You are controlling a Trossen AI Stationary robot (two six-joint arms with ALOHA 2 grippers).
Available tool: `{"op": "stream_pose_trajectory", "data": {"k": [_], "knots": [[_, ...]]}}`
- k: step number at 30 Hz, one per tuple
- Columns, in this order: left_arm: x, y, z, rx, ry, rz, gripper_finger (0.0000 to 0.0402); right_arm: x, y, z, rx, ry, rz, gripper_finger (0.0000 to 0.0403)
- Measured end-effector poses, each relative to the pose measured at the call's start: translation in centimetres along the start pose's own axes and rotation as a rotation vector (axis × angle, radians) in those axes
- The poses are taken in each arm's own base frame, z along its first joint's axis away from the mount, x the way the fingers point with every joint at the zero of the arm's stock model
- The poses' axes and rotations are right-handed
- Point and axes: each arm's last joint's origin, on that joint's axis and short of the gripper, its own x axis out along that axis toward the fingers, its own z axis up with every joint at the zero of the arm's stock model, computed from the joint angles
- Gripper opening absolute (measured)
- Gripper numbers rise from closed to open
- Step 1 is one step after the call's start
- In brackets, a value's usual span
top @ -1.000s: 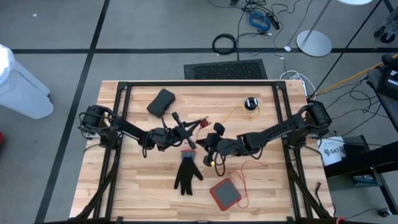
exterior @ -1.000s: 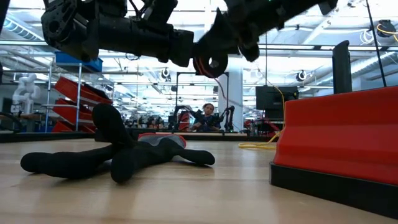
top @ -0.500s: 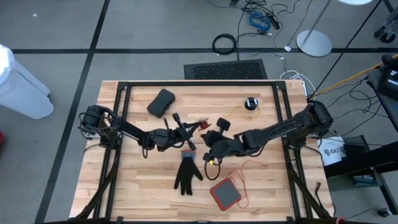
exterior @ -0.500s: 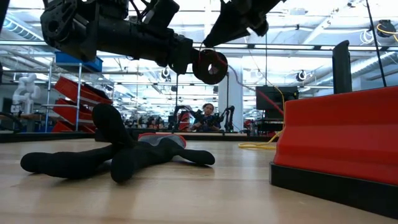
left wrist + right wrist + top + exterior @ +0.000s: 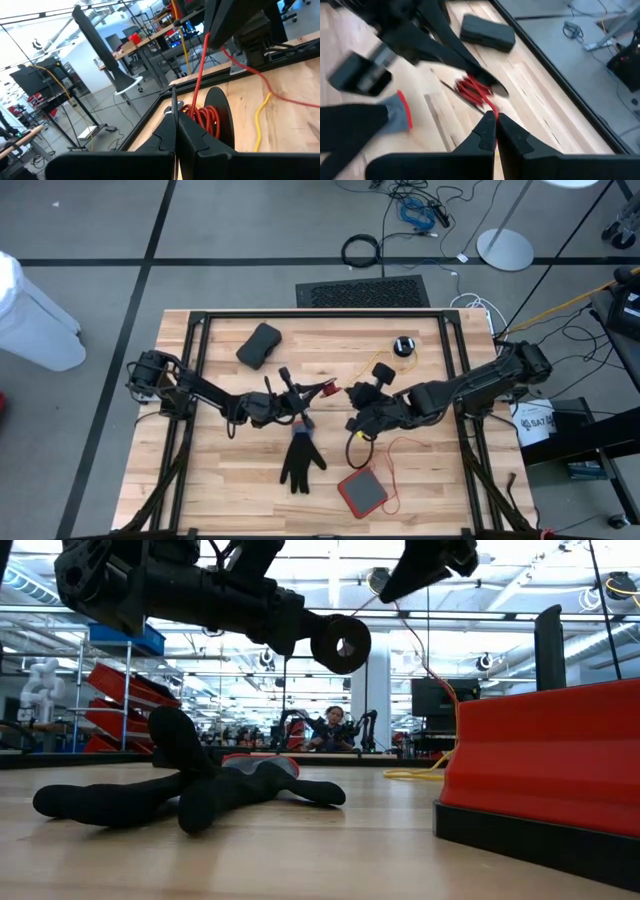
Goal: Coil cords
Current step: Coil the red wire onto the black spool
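Jaws of the left gripper are clamped on a black puck wound with red cord, held above the middle of the desk over a black glove. The right gripper, just beside it, has its jaws pinched on the red cord's free length, which runs taut from the puck. A second black puck lies near the desk's far edge with a yellow cord trailing from it, and a red-and-black pad sits near the front.

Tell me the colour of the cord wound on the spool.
Red. The cord on the black spool shows best in the left wrist view.
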Motion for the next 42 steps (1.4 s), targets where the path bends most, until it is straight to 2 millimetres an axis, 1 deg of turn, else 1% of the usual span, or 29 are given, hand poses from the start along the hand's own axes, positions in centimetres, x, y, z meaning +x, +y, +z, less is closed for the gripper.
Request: {"op": "stream_pose_trajectory", "data": {"k": [5, 8, 13, 18, 22, 25, 29, 36, 42], "knots": [[-0.2, -0.2, 0.2, -0.008, -0.015, -0.008, 0.0000, -0.1, -0.6, -1.0, -0.006, 0.072, -0.044, 0.0000], [-0.3, -0.3, 0.4, -0.016, -0.026, -0.010, 0.0000, 0.4, -0.7, -2.2, -0.012, 0.090, -0.072, 0.0000], [-0.3, -0.2, 0.6, -0.045, -0.046, -0.015, 0.0000, 2.2, -0.9, -4.0, 0.016, 0.073, -0.094, 0.0000], [-0.2, 0.0, 0.7, -0.097, -0.071, -0.017, 0.0000, 4.2, -0.9, -5.4, 0.049, -0.008, -0.072, 0.0000], [-0.1, 0.2, 0.7, -0.113, -0.083, -0.008, 0.0000, 5.3, -1.1, -6.3, 0.088, -0.048, -0.054, 0.0000], [0.1, 0.4, 0.8, -0.118, -0.087, 0.001, 0.0000, 5.9, -0.9, -6.6, 0.097, -0.077, -0.011, 0.0000], [0.3, 0.7, 0.8, -0.139, -0.092, 0.007, 0.0000, 6.6, -0.4, -6.6, 0.090, -0.114, 0.004, 0.0003], [0.4, 0.9, 1.0, -0.155, -0.111, 0.018, 0.0000, 7.4, 0.0, -7.0, 0.087, -0.108, 0.016, 0.0026], [0.5, 1.2, 1.0, -0.183, -0.120, 0.032, 0.0000, 8.2, 0.4, -7.0, 0.107, -0.125, 0.021, 0.0031]]}}
